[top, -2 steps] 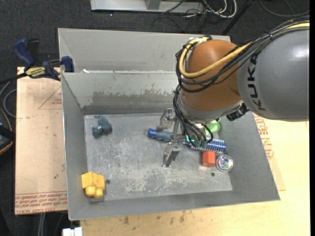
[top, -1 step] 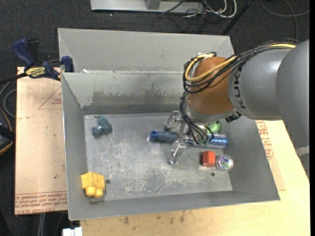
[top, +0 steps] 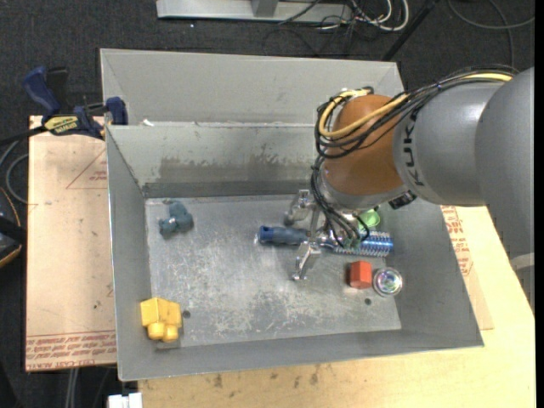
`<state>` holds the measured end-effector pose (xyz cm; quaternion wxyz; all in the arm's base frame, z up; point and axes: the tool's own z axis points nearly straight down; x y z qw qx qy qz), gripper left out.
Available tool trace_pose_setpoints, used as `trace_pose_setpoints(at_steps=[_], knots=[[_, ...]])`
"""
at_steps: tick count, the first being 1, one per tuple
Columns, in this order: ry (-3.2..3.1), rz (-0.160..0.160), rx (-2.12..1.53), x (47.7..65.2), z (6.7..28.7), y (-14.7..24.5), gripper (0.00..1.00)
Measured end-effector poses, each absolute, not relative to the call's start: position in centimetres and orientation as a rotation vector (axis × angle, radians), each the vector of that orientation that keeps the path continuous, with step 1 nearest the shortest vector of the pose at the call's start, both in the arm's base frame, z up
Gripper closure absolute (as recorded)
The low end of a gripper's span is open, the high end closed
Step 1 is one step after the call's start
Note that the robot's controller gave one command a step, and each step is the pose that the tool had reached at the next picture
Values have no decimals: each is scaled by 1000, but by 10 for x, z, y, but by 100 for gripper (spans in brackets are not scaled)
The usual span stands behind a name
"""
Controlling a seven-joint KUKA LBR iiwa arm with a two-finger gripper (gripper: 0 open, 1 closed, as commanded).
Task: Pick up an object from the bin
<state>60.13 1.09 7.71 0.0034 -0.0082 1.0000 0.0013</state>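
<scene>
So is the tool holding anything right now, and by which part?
Cannot tell. The tool is at the right end of a dark blue piece, but whether it grips that end is hidden.

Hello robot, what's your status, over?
Hand open, low in bin. Dark blue piece right beside it, not gripped. Red block, ribbed blue piece close by.

A small red block [top: 359, 274] has a clear round cap [top: 388, 282] just to its right and a blue ribbed coil [top: 372, 245] just above it, with a green piece [top: 369, 220] partly hidden beyond the coil. Well apart to the red block's left lies a grey-blue lump [top: 175, 219], and farther left and lower, a yellow block [top: 161, 320]
</scene>
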Motion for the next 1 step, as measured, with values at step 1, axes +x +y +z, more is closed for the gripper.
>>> trace_pose_setpoints(at_steps=[1], knots=[[3125,11,179,617,76,-34,0]])
